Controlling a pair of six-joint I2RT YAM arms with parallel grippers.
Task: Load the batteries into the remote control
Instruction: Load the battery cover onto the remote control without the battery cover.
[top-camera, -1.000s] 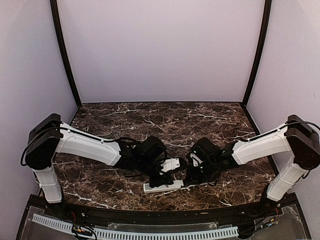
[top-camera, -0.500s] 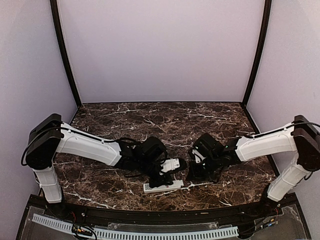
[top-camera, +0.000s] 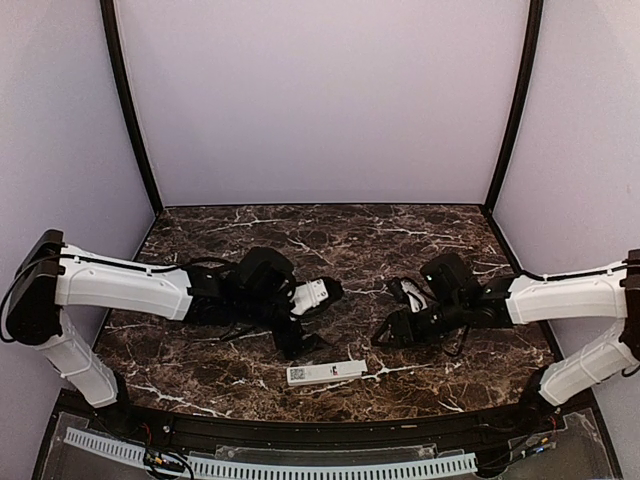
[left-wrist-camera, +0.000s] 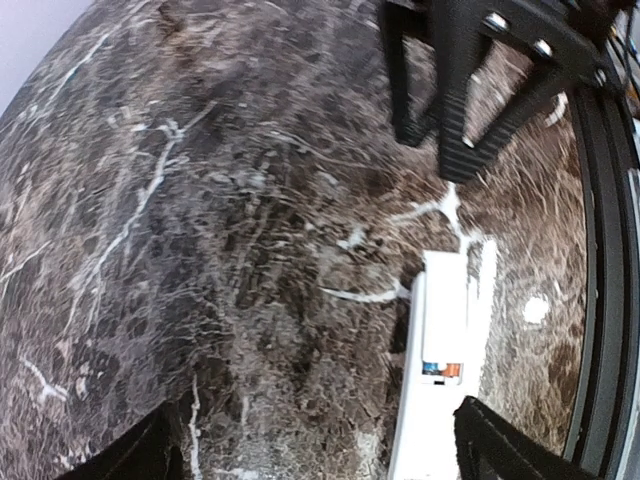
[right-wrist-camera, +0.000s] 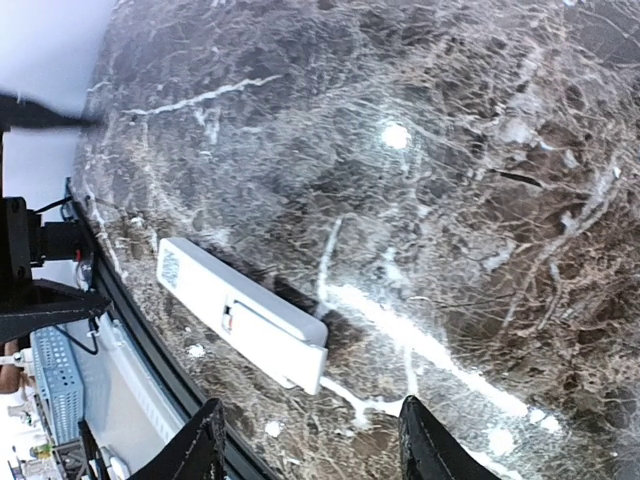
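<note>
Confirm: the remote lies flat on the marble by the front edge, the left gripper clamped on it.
Wrong: the remote control lies flat on the marble by the front edge, but the left gripper stands open, not gripping it. The left wrist view shows it.

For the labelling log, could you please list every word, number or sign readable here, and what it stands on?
No text can be read in any view.
The remote control: a small greyish patch near one end, too blurred to read.
The batteries: too small for any print to show.
</note>
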